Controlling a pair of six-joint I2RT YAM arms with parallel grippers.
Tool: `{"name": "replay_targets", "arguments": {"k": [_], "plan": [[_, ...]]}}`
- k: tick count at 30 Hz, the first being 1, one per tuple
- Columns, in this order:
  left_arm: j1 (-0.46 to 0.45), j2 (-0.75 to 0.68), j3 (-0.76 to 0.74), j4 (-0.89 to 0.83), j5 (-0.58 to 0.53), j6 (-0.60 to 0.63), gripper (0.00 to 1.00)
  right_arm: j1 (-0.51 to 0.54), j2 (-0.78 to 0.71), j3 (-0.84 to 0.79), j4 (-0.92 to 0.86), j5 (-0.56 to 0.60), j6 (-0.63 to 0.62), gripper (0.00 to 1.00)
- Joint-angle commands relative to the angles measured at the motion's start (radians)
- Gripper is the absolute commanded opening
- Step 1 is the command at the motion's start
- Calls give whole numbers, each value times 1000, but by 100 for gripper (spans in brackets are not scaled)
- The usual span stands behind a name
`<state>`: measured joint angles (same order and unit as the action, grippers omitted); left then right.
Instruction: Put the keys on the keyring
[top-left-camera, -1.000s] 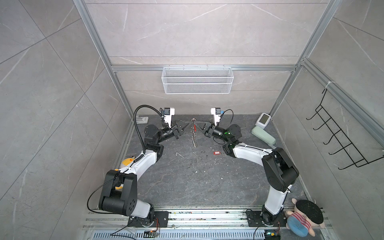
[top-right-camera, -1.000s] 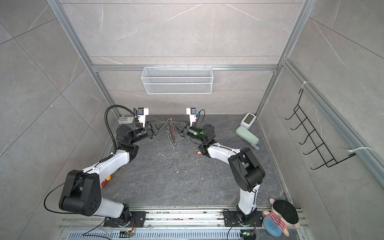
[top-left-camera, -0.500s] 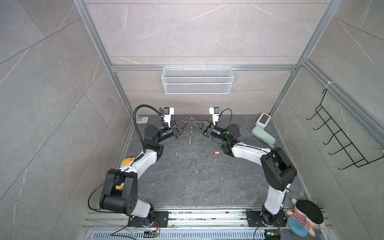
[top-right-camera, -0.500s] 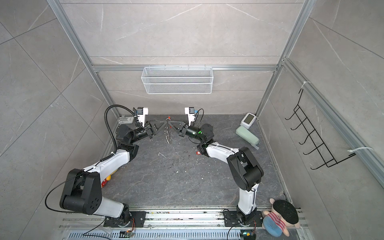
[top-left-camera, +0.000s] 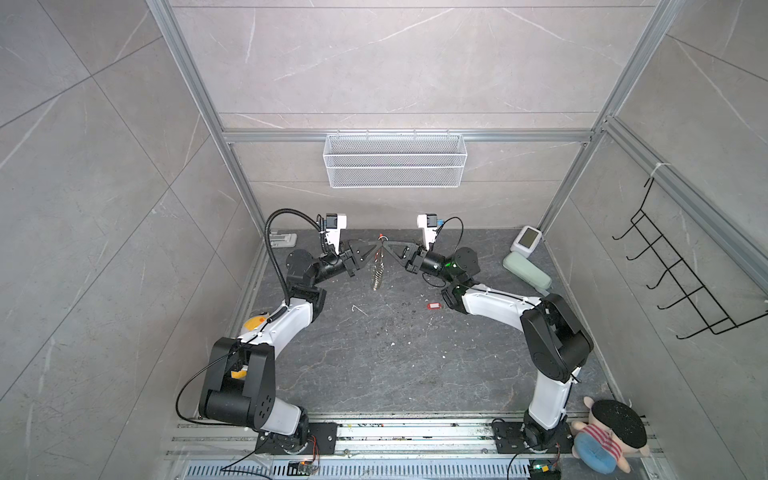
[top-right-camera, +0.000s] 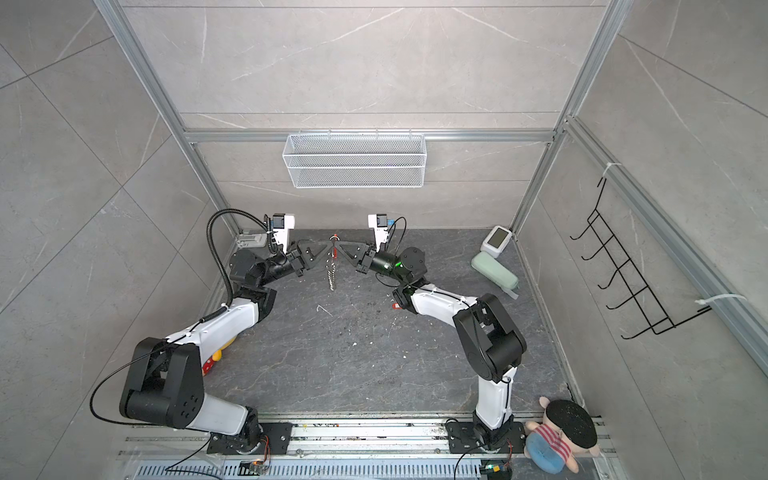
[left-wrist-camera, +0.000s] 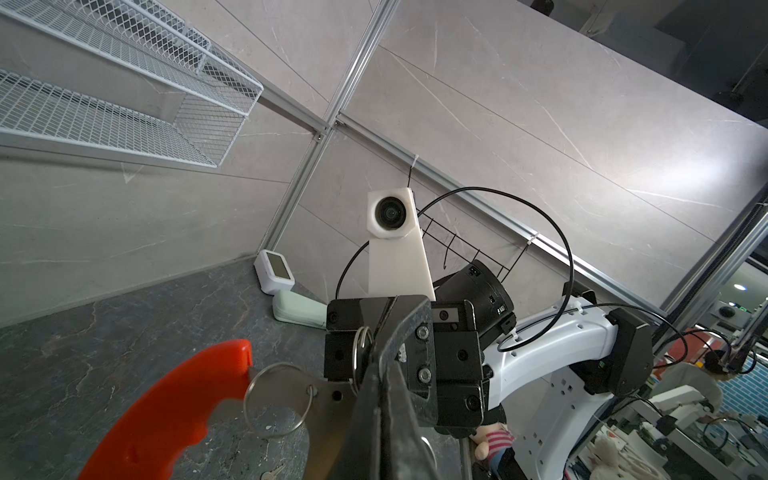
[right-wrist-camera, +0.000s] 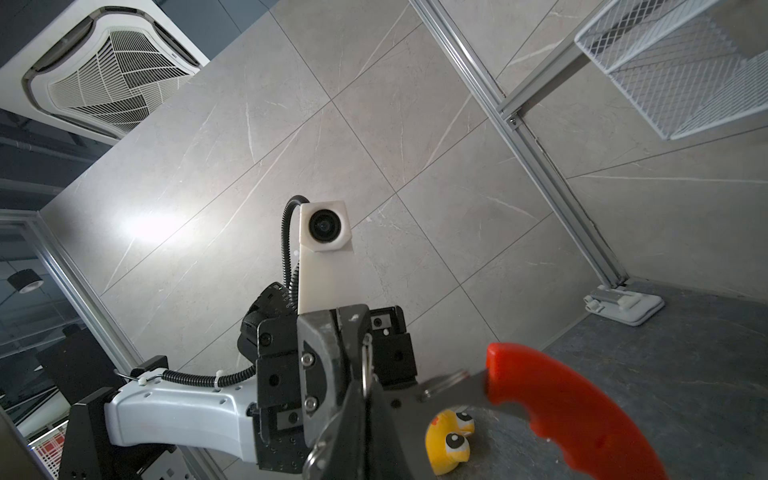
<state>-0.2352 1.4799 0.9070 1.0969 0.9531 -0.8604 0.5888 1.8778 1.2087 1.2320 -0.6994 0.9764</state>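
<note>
Above the middle of the table's (top-left-camera: 395, 353) rear edge, the left gripper (top-left-camera: 373, 249) and the right gripper (top-left-camera: 387, 247) meet tip to tip. Each has its jaws pressed together on the top of the keyring (top-left-camera: 377, 272), which hangs edge-on between them. Whether its lower end clears the surface I cannot tell. The keys (top-left-camera: 433, 306) lie flat on the table right of the middle, just beside the right arm's lower link and well apart from the keyring. The main risk, as I judge it, is that both grippers are occupied, so one has to let go to fetch the keys. The hoop would then swing from a single pinch on thin metal and could twist out or drop. The right arm's link is also close enough to the keys to knock them aside if it swings low. Only a top view gives the keys whole, while in the other (top-right-camera: 396, 306) the arm hides all but a sliver, and neither wrist view shows them. The left wrist view gives what the top views cannot: the red strip (left-wrist-camera: 174, 407), a large split ring (left-wrist-camera: 276, 399) on the grey band, and a small loop caught at the fingertips. The right wrist view adds a yellow toy (right-wrist-camera: 451, 440) on the table beyond.
</note>
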Motion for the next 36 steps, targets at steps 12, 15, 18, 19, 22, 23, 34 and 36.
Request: {"name": "replay_targets", "arguments": {"k": [12,15,18,19,22,23,34,36], "plan": [[20,-144,0,-326,-93,209,16,-20,-34,-34,46,6,-3,0],[20,-110,17,-288,-52,162,30,-18,-25,-22,65,3,17,0],[20,-68,15,-186,-29,92,31,-15,-21,-15,71,1,24,0],[19,-55,16,-154,-24,67,30,-14,-22,-15,70,0,24,0],[18,-25,27,-99,-16,18,26,-12,-23,-12,67,-3,24,0],[17,-19,28,-85,-16,7,24,-12,-23,-11,64,-4,23,0],[13,14,37,5,-7,-59,18,-6,-9,5,67,-2,28,0],[11,20,39,8,-3,-64,18,-4,-7,10,71,1,31,0]]}}
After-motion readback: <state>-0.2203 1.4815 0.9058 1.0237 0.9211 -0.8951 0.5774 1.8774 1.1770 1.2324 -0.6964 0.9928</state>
